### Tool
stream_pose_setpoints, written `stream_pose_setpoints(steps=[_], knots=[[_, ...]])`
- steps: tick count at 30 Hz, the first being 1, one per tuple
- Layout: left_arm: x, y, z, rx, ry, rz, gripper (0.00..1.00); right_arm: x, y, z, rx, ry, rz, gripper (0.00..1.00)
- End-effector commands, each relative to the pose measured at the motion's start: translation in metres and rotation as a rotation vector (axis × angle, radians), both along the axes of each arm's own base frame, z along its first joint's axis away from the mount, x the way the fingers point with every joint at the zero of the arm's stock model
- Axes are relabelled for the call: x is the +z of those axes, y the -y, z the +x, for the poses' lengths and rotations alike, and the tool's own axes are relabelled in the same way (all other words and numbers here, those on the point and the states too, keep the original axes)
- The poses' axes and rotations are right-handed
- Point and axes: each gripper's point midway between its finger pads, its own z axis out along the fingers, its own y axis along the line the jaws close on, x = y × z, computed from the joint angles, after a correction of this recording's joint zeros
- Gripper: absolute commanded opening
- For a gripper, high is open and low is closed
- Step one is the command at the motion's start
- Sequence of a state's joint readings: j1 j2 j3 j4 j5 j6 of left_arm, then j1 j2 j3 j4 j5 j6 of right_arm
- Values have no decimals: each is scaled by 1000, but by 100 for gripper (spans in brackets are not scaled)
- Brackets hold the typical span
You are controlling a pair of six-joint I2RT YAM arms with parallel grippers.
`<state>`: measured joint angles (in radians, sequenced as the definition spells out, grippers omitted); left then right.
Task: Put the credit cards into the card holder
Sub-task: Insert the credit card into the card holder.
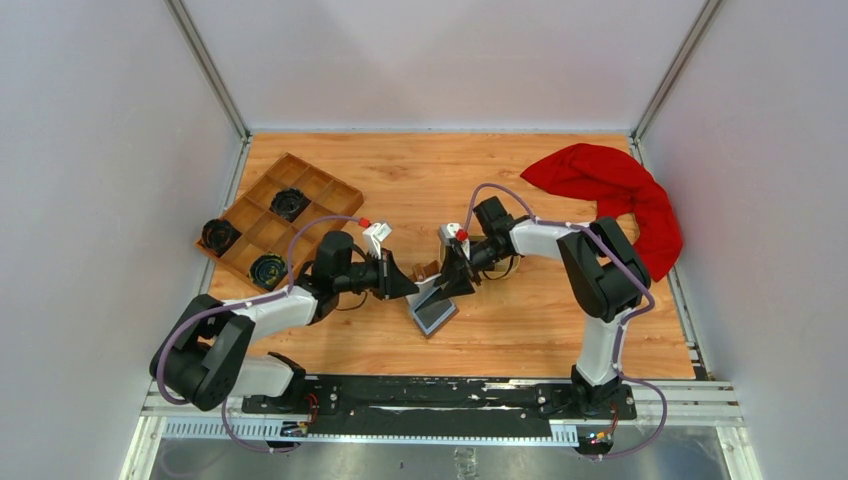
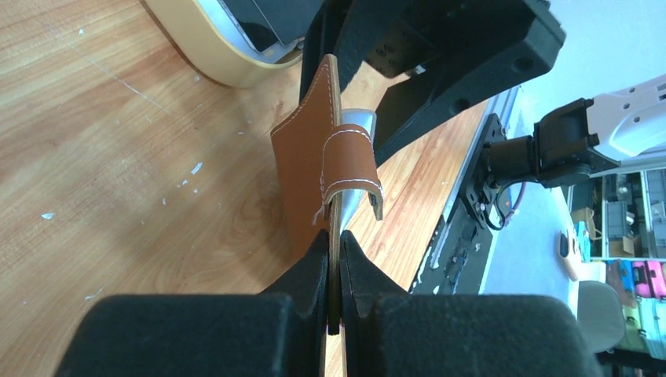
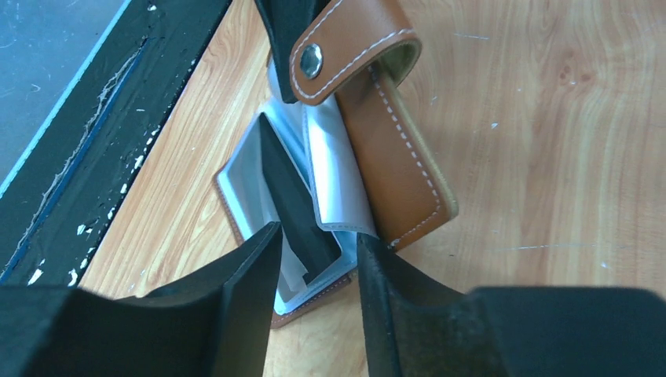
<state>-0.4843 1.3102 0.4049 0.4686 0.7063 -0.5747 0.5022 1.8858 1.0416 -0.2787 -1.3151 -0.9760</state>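
The brown card holder point(image 1: 435, 313) lies open between my two grippers, its grey pockets facing up. My left gripper point(image 2: 336, 236) is shut on the edge of its brown cover point(image 2: 302, 157) and holds that flap upright; it also shows in the top view point(image 1: 408, 285). My right gripper point(image 3: 318, 239) is open just above the pockets, right of the left gripper in the top view point(image 1: 452, 285). A black credit card point(image 3: 294, 200) stands slanted in a grey pocket between the right fingers. The holder's snap strap point(image 3: 345, 47) curls above it. More cards point(image 2: 263, 20) lie in the tan dish point(image 2: 212, 55).
A wooden compartment tray point(image 1: 270, 215) with black round parts stands at the back left. A red cloth point(image 1: 615, 195) lies at the back right. The black base rail point(image 1: 430, 395) runs along the table's near edge. White walls close in the sides.
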Motion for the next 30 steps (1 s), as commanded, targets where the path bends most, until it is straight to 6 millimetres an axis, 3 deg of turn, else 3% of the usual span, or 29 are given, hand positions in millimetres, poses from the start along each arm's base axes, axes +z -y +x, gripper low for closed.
stream_pose_setpoints(steps=[1,10,15,21,24,30], knots=[[-7,-2,-6,-22,-6,4,0,20,-2,5,-21,-1,-41,48],[-21,-14,0,83,-8,52,0,42,18,-6,12,7,-148,64],[-27,-34,6,264,-30,64,1,61,26,-8,-12,-30,-218,64],[-26,-60,7,482,-48,13,13,85,31,-17,-79,-72,-247,60],[-29,-67,7,533,-64,0,24,86,31,-28,-93,-129,-240,58],[-38,-67,3,519,-85,23,31,55,19,-36,-210,-410,-261,54]])
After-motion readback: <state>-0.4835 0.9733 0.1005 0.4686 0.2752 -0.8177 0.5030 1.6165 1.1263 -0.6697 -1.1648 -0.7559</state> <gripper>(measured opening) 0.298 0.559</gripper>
